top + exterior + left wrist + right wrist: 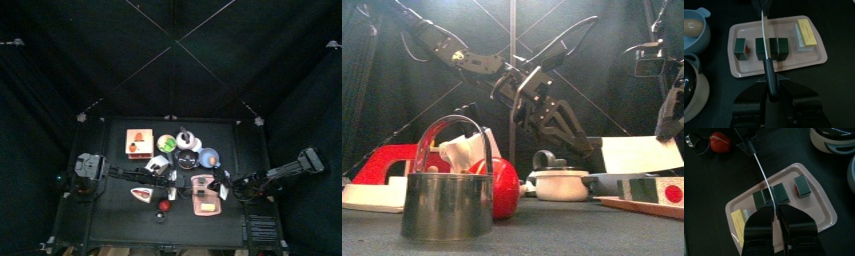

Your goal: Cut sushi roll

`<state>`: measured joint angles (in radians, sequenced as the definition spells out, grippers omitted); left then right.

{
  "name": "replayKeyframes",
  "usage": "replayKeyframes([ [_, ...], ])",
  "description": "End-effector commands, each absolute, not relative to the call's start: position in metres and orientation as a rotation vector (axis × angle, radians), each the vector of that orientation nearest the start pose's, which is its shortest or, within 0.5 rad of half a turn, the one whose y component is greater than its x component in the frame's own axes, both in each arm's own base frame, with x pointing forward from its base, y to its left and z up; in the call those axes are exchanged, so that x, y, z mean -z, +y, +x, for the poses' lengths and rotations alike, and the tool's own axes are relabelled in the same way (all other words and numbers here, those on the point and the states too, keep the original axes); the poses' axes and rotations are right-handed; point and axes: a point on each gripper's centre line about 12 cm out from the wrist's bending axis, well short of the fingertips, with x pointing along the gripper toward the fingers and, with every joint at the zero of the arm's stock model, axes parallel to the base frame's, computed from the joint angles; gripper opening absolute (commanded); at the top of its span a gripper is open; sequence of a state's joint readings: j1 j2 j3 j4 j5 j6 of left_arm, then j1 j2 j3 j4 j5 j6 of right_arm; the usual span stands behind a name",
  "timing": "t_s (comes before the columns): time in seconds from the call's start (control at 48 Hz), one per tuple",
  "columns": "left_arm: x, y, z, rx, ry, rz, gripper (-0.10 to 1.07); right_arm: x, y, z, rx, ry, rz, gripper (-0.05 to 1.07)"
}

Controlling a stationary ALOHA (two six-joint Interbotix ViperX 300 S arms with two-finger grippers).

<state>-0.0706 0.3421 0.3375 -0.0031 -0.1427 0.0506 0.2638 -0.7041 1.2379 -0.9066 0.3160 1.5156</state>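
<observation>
- the sushi roll (763,48) lies on a pink tray (811,60) on the desk (837,90), wrapped in dark seaweed; one piece (743,47) already stands apart from the longer part, so the cutting looks partly done.
- the left hand (769,96) is clamped on the black handle of a knife (765,35), its blade laid across the roll at a right angle, which suits a straight downward slice.
- the right hand (775,210) sits just over the roll's end, jaws close together; it seems to pinch the far end of the knife's blade, above the roll, though the jaws hide the contact and i cannot tell for sure.
- a yellow block (804,33), perhaps egg or a sponge, rests at the tray's far end, clear of the cut.
- in the front view a steel cup (448,205) and a red object (500,187) stand near the camera and the tray shows at the right edge.
- whether the blade's edge has entered the roll or only rests on it is hard to make out.
- in the top view both arms meet over the tray and the roll is too small to read.
</observation>
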Motion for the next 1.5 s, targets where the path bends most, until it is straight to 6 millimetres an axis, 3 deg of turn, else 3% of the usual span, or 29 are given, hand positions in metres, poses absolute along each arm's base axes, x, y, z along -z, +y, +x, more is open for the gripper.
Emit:
replayKeyframes([
  [0.0, -0.160, -0.037, 0.498, 0.083, 0.467, 0.066, 0.60, -0.171, 0.022, 0.199, 0.211, 0.665, 0.433, 0.40],
  [0.25, -0.152, -0.037, 0.499, 0.084, 0.481, 0.066, 0.60, -0.167, 0.022, 0.198, 0.218, 0.679, 0.437, 0.40],
  [0.833, -0.160, -0.032, 0.500, 0.075, 0.458, 0.065, 0.60, -0.166, 0.022, 0.198, 0.217, 0.680, 0.428, 0.40],
  [1.479, -0.151, -0.026, 0.500, 0.062, 0.477, 0.059, 0.60, -0.159, 0.022, 0.198, 0.233, 0.712, 0.441, 0.40],
])
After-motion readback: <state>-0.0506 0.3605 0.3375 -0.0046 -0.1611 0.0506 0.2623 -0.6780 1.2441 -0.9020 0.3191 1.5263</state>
